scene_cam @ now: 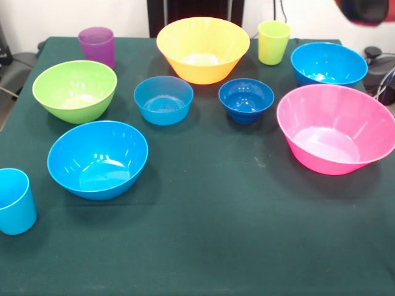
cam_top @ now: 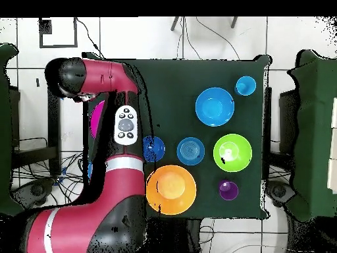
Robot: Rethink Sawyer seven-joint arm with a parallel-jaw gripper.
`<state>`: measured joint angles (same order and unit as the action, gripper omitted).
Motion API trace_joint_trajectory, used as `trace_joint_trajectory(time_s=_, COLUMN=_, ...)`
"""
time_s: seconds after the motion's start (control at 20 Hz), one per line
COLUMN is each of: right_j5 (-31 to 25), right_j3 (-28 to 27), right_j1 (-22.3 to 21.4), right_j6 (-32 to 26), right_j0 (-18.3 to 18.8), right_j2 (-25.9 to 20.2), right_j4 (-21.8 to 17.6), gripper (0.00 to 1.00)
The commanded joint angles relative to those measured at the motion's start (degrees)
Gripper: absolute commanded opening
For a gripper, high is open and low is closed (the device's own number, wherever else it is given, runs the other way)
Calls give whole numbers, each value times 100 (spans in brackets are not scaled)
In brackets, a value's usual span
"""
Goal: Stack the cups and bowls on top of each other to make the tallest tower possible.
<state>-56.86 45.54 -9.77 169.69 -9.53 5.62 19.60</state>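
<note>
All the bowls and cups stand apart and upright on the dark green table (scene_cam: 203,234); no tower stands. The big orange bowl (scene_cam: 202,49) (cam_top: 171,190) is at the back middle and the big pink bowl (scene_cam: 336,128) at the right. A green bowl (scene_cam: 74,90) (cam_top: 232,152) and two blue bowls (scene_cam: 329,63) (scene_cam: 97,159) sit around a small light-blue bowl (scene_cam: 163,100) and a small dark-blue bowl (scene_cam: 246,99). The purple cup (scene_cam: 96,45), yellow-green cup (scene_cam: 273,42) and light-blue cup (scene_cam: 13,200) stand near the edges. Only the red arm (cam_top: 125,191) shows; its gripper is hidden.
In the overhead view the arm covers most of the pink bowl (cam_top: 97,118), one blue bowl and the yellow-green cup. A red and black arm part (scene_cam: 364,9) hangs at the front view's top right corner. Cables (scene_cam: 379,68) lie beyond the table's right edge.
</note>
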Motion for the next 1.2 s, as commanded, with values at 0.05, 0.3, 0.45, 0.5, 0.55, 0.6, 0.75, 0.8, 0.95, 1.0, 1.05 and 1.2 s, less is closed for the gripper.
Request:
trace_joint_trajectory(time_s=0.05, right_j5=-1066, right_j3=-2004, right_j1=1345, right_j6=3209, right_j0=25, right_j2=509, right_j4=590, gripper=100)
trace_joint_trajectory(time_s=0.3, right_j5=-628, right_j3=-2231, right_j1=1780, right_j6=3488, right_j0=-47, right_j2=608, right_j4=710, gripper=100)
trace_joint_trajectory(time_s=0.45, right_j5=-557, right_j3=-2408, right_j1=1956, right_j6=3279, right_j0=-45, right_j2=633, right_j4=704, gripper=100)
trace_joint_trajectory(time_s=0.5, right_j5=-425, right_j3=-2329, right_j1=1945, right_j6=3200, right_j0=-48, right_j2=609, right_j4=683, gripper=100)
trace_joint_trajectory(time_s=0.55, right_j5=-292, right_j3=-2195, right_j1=1901, right_j6=3144, right_j0=-67, right_j2=567, right_j4=659, gripper=100)
trace_joint_trajectory(time_s=0.6, right_j5=-127, right_j3=-2010, right_j1=1823, right_j6=3085, right_j0=-100, right_j2=512, right_j4=633, gripper=100)
trace_joint_trajectory(time_s=0.75, right_j5=-195, right_j3=-1732, right_j1=1663, right_j6=2681, right_j0=-116, right_j2=526, right_j4=508, gripper=100)
trace_joint_trajectory(time_s=0.8, right_j5=-333, right_j3=-1658, right_j1=1611, right_j6=2528, right_j0=-117, right_j2=563, right_j4=449, gripper=100)
trace_joint_trajectory(time_s=0.95, right_j5=-233, right_j3=-1198, right_j1=1363, right_j6=2220, right_j0=-178, right_j2=575, right_j4=318, gripper=100)
trace_joint_trajectory(time_s=1.0, right_j5=-87, right_j3=-1044, right_j1=1308, right_j6=2195, right_j0=-204, right_j2=546, right_j4=309, gripper=100)
trace_joint_trajectory(time_s=1.05, right_j5=7, right_j3=-869, right_j1=1242, right_j6=2086, right_j0=-209, right_j2=505, right_j4=285, gripper=100)
trace_joint_trajectory(time_s=1.2, right_j5=23, right_j3=-401, right_j1=1003, right_j6=1452, right_j0=-192, right_j2=420, right_j4=139, gripper=100)
